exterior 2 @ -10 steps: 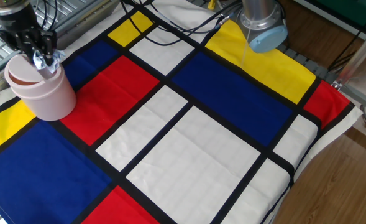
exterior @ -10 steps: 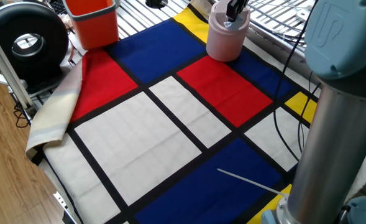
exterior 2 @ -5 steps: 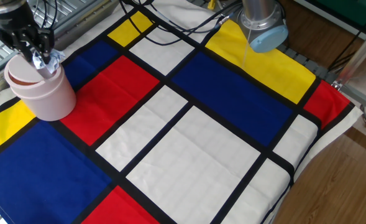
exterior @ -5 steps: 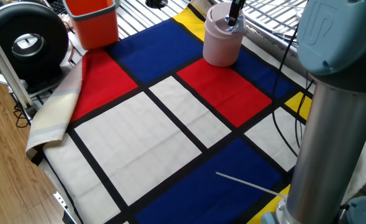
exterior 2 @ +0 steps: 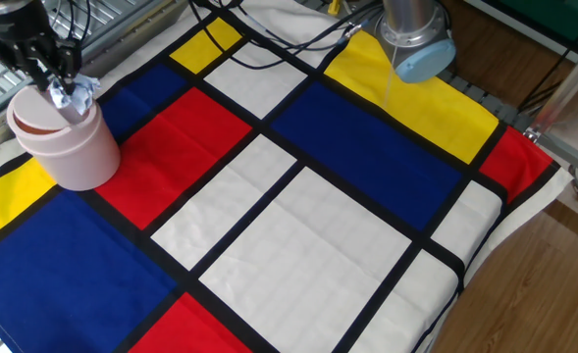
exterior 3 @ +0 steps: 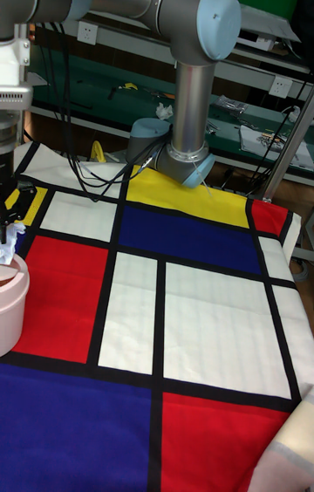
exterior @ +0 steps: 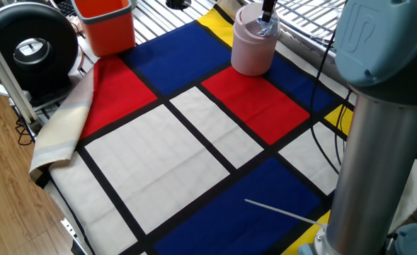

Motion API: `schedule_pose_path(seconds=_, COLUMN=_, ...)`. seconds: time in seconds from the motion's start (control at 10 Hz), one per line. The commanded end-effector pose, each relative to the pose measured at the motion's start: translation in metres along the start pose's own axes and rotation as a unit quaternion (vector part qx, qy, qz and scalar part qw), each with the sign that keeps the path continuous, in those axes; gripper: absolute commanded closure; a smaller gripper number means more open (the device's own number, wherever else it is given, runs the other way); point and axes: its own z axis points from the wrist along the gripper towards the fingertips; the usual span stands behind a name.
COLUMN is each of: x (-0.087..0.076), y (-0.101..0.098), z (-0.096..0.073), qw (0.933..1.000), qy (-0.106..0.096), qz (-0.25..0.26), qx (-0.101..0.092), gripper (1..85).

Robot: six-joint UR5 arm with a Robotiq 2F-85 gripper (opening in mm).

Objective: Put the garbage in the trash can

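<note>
Pale pink plastic sits right under the gripper (exterior 2: 53, 80): the trash can (exterior 2: 68, 142), with its swing lid tipped in. Pinched between the fingers is the garbage (exterior 2: 76, 93), a crumpled wad of white-grey paper, poised at the can's rim just below and beside the fingertips. Compared with a second ago the can has slid a little across the checked cloth (exterior 2: 298, 226) and the gripper has lifted slightly, the wad now showing more above the rim. I'd judge the drop hasn't happened: the paper seems caught on the edge rather than inside. The orange bin (exterior: 105, 25) stands well away.
</note>
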Motion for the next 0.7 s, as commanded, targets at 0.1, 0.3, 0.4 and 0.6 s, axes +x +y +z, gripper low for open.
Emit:
schedule_pose_path(seconds=0.1, x=0.0024, y=-0.0033, z=-0.0181, qw=0.9995, qy=0.010, qz=0.028, qx=0.014, gripper=51.7)
schedule_pose_path(seconds=0.3, x=0.0027, y=-0.0038, z=-0.0189, qw=0.9995, qy=0.011, qz=0.024, qx=0.015, gripper=51.3)
schedule_pose_path(seconds=0.4, x=0.0014, y=-0.0032, z=-0.0178, qw=0.9996, qy=0.009, qz=0.021, qx=0.015, gripper=50.0)
schedule_pose_path(seconds=0.6, x=0.0013, y=-0.0024, z=-0.0173, qw=0.9997, qy=0.008, qz=0.016, qx=0.013, gripper=49.0)
